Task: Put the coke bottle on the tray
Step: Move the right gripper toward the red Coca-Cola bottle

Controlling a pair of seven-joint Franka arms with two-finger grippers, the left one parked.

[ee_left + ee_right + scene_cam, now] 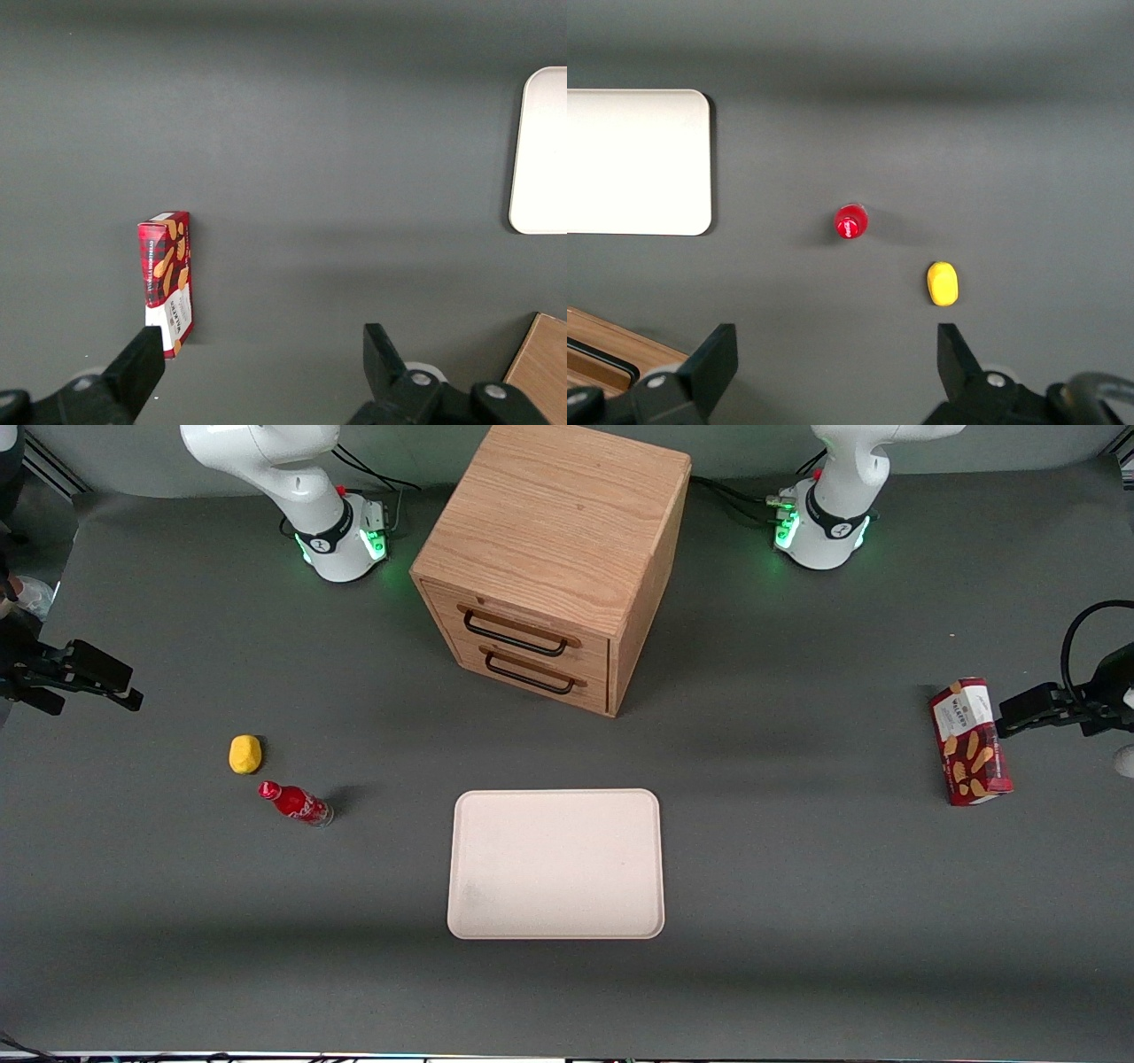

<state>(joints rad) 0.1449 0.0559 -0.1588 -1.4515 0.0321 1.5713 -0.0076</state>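
Dark grey matte desk (797, 886), evenly lit, crossed by soft broad shadow bands. Oak-grain wooden cabinet (567, 522) standing at mid-desk, two drawers with dark handles (516, 634) facing the front camera.

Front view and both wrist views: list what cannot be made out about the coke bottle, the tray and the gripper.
- Small slim red coke bottle: the right wrist view looks straight down on its cap, which hides the body and logo.
- Large flat cream-pink tray: cut off by the frame edge in both wrist views; whole only in the front view.
- Gripper, jaws open above the grey table: only its fingers show; the frame edge cuts the rest.
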